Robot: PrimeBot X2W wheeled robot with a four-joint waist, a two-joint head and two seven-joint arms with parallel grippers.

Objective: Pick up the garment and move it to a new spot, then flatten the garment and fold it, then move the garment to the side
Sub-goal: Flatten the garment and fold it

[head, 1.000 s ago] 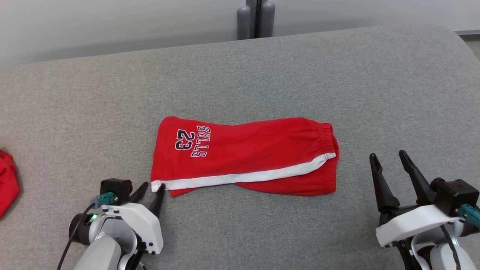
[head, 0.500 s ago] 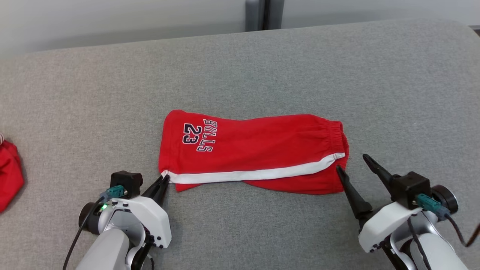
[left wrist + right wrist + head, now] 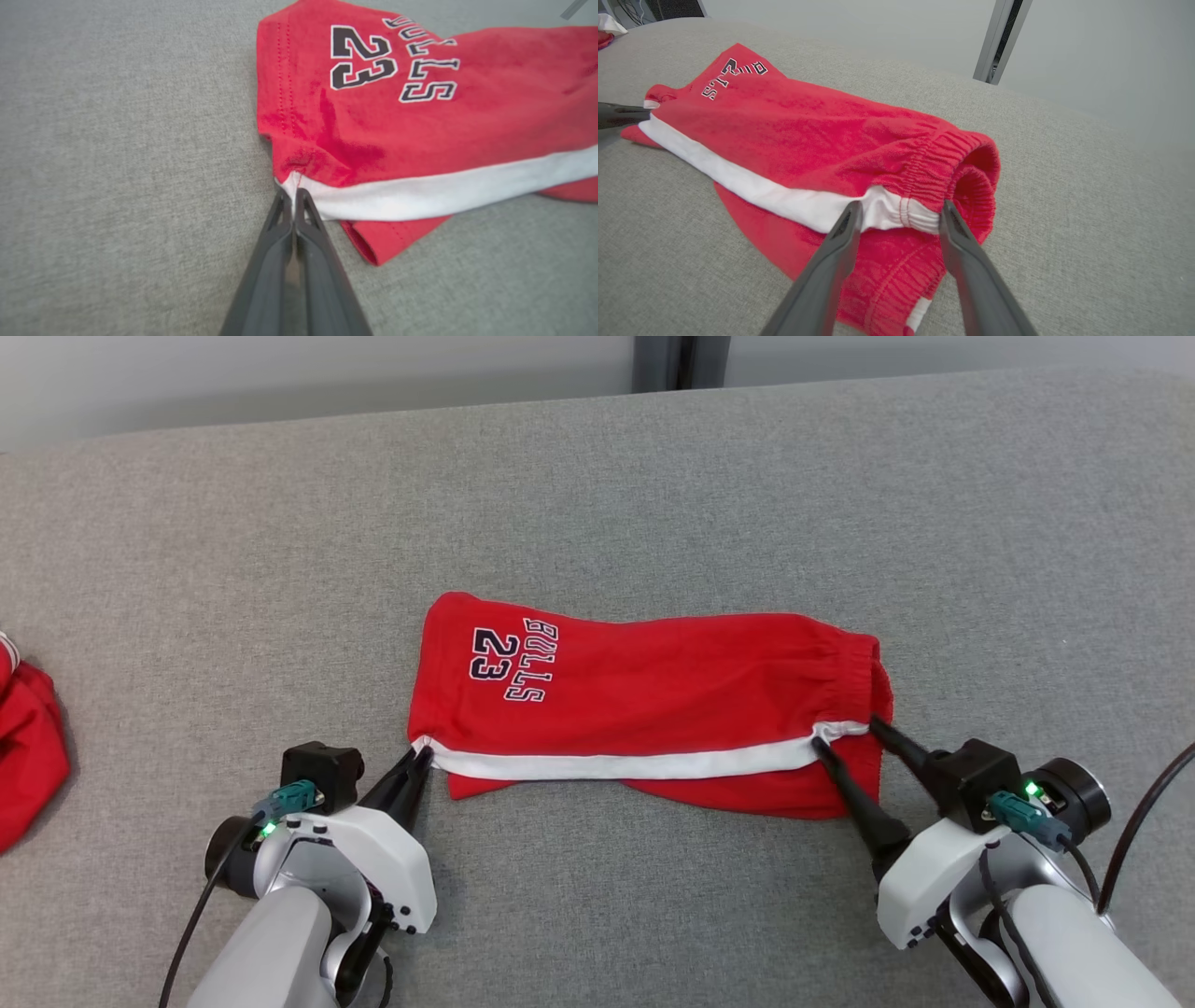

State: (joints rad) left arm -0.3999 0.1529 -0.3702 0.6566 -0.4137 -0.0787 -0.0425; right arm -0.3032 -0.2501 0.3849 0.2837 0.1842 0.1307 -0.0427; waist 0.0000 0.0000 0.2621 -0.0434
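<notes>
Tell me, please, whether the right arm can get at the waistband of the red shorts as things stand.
Probably yes: the open right pincer straddles the waistband of the red shorts, with nothing between.

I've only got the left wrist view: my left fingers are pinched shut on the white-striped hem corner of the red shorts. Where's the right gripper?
Observer: The right gripper is at the opposite end of the shorts, by the waistband.
Operator: Closed on it?
Observer: No. The right wrist view shows its fingers apart, one on either side of the white stripe.
Operator: Anything else nearby?
Observer: Another red cloth lies at the left edge of the grey surface.
</notes>
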